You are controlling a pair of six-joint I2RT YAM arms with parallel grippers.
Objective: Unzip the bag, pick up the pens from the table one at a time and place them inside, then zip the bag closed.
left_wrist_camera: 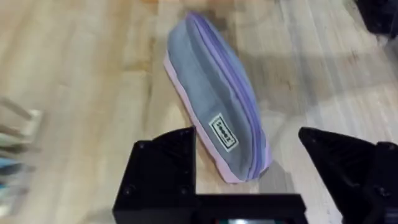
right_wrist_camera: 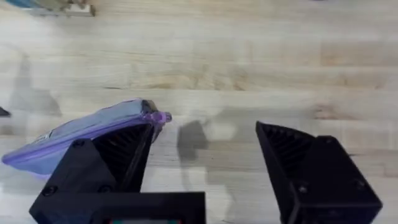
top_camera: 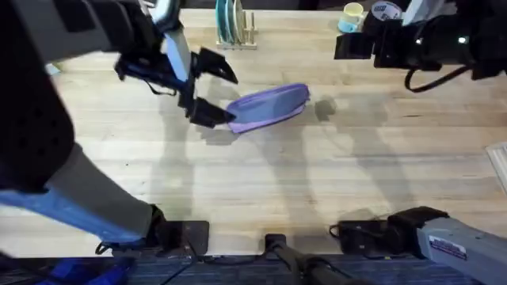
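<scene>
The lavender bag (top_camera: 269, 107) lies on the wooden table (top_camera: 317, 182), its zipper running closed along its length. My left gripper (top_camera: 218, 91) is open at the bag's left end, one finger on each side. In the left wrist view the bag (left_wrist_camera: 217, 106) shows its grey panel and a small label, with its near end between the open left gripper (left_wrist_camera: 249, 180). My right gripper (top_camera: 356, 46) hovers open, apart from the bag, toward the back right. The right wrist view shows the bag (right_wrist_camera: 93, 130) and its zipper pull (right_wrist_camera: 158, 117) beside my open right gripper (right_wrist_camera: 205, 162). The pens are out of view.
A wooden rack with plates (top_camera: 234, 24) stands at the back edge, and a yellow mug (top_camera: 352, 14) sits to its right. A pale object (top_camera: 499, 162) lies at the right edge. Bare table stretches in front of the bag.
</scene>
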